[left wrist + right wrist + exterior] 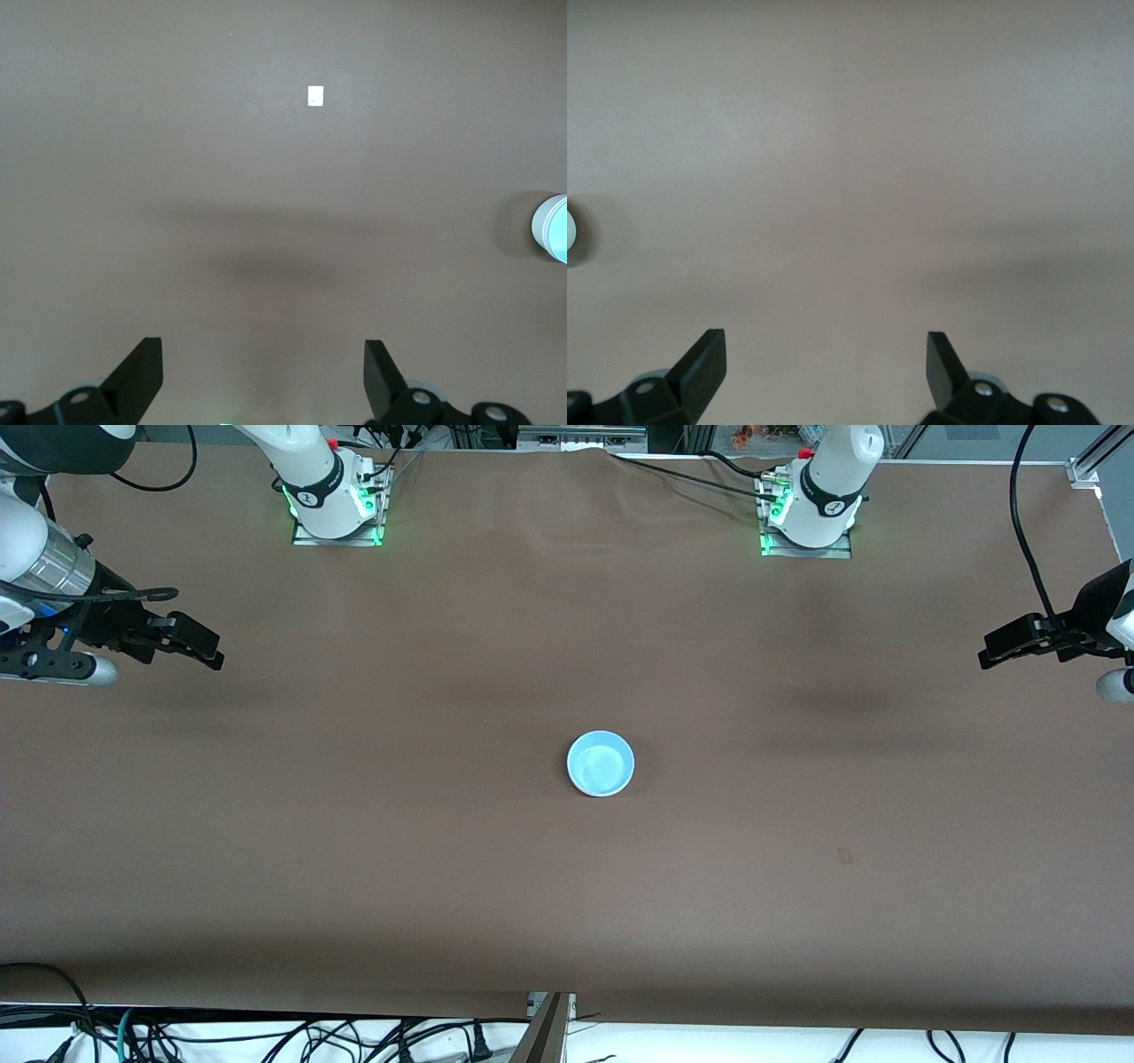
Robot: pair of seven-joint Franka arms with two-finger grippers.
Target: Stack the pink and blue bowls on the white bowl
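The brown cloth-covered surface (354, 850) bears only a small stack of bowls mid-surface, the glossy sky-blue one on top; left hand (1001, 651) and right hand (190, 646), fingers apart and empty, wait over its ends; stray passes might topple it.

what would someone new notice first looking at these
A single stack of bowls, blue on top, sits alone near the middle of the brown table; no pink or white bowl shows separately. The left gripper and right gripper hang open over the table's two ends, holding nothing.
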